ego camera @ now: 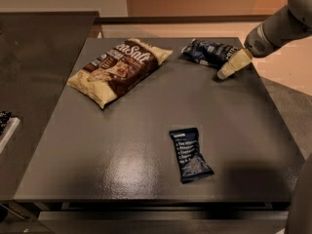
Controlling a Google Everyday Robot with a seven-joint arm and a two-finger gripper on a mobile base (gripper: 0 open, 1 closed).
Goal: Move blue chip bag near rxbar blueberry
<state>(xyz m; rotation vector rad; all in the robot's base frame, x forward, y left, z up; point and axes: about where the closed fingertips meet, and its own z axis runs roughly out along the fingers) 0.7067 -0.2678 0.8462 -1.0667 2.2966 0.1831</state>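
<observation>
The blue chip bag (208, 51), crinkly dark navy with white lettering, lies at the far right of the dark table (146, 130). The rxbar blueberry (190, 154), a small flat navy wrapper with pale text, lies near the front of the table, right of centre. My gripper (232, 65), with pale fingers, reaches in from the right and sits low at the chip bag's right end, touching or just beside it. The grey arm (280, 26) extends from the upper right.
A larger cream-and-brown snack bag (119, 68) lies at the far left of the table. A dark counter (34, 57) runs along the left side. A white-edged object (6, 128) sits at the left edge. The table's right edge is close to the gripper.
</observation>
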